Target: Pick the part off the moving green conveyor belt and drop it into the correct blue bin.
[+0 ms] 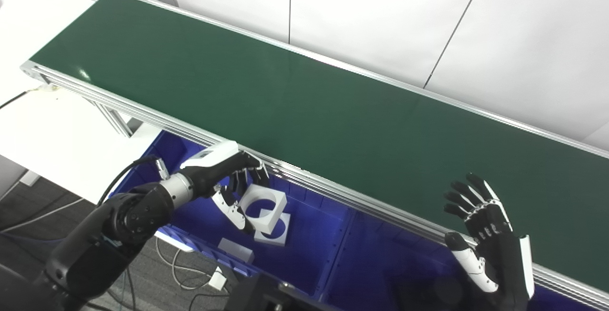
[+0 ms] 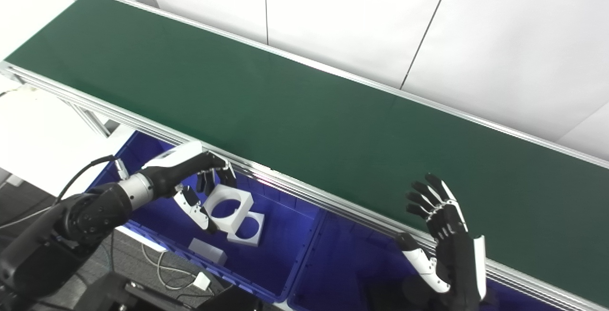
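White wall panels back the scene, and I see a white desk (image 1: 57, 135) at 9 o'clock. The green conveyor belt (image 1: 295, 102) runs diagonally from 10 o'clock to 4 o'clock in its aluminium frame (image 1: 333, 192); its surface carries no part in either view.

Below the near rail stand two blue bins side by side: the left blue bin (image 1: 304, 254) at 6 o'clock and the right blue bin (image 1: 380, 263) just beside it, toward 5 o'clock.

My left robot hand (image 1: 233, 182) hangs over the left blue bin, fingers (image 1: 252, 170) curled above and thumb below a white part (image 1: 264, 206), a square block with a round hole. It is tilted, its lower edge on or just over a second white part (image 1: 273, 230) of the same shape lying flat in the bin. The thumb touches the tilted part; I cannot tell whether the fingers grip it. A small white block (image 1: 235, 250) lies near the bin's front wall.

My right robot hand (image 1: 485, 235) is raised at 4 o'clock by the near rail, fingers spread, holding nothing. Cables (image 1: 185, 268) lie on the floor at 7 o'clock.
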### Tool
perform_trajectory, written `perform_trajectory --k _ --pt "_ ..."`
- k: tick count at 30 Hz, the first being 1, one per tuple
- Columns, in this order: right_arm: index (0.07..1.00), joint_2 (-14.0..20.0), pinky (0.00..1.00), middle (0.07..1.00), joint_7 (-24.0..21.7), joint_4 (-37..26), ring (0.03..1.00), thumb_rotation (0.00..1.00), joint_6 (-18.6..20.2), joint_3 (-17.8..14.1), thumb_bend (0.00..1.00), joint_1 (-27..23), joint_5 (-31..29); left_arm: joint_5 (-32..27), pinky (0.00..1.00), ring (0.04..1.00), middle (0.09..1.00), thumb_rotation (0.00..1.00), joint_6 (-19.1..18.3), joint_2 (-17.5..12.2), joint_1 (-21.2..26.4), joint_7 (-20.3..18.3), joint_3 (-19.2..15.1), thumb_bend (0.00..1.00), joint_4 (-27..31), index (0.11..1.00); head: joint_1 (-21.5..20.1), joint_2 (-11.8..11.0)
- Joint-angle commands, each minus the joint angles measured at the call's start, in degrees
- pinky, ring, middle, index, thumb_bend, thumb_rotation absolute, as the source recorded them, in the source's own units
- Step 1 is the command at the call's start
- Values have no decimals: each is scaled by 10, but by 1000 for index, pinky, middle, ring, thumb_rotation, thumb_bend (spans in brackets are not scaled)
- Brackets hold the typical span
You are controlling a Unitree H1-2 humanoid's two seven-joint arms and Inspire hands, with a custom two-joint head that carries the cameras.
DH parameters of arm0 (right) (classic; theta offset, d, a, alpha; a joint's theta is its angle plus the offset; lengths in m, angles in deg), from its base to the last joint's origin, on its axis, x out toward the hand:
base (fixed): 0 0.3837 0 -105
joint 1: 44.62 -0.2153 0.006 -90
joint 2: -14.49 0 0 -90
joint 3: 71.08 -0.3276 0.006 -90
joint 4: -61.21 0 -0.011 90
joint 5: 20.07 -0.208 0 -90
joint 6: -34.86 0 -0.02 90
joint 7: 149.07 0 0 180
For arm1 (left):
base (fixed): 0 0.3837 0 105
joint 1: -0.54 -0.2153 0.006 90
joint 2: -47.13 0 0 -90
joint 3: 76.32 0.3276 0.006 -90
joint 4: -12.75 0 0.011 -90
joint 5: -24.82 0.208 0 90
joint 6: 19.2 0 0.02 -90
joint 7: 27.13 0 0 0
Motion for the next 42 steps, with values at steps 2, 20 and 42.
perform_trajectory --k 2,20,42 --pt "872 -4 691 806 -1 -20 760 556 1 -3 772 -2 -5 11 349 397 469 0 25 1 7 25 5 503 -15 510 -1 0" --pt "870 -6 687 803 -1 -22 758 544 -2 -2 761 1 -3 43 347 390 463 0 83 21 19 101 27 502 -121 511 -15 -3" --pt "869 -8 689 803 -1 -17 755 524 -8 0 747 2 -1 96 807 964 991 0 -22 -4 16 31 40 967 -50 960 -26 -12"
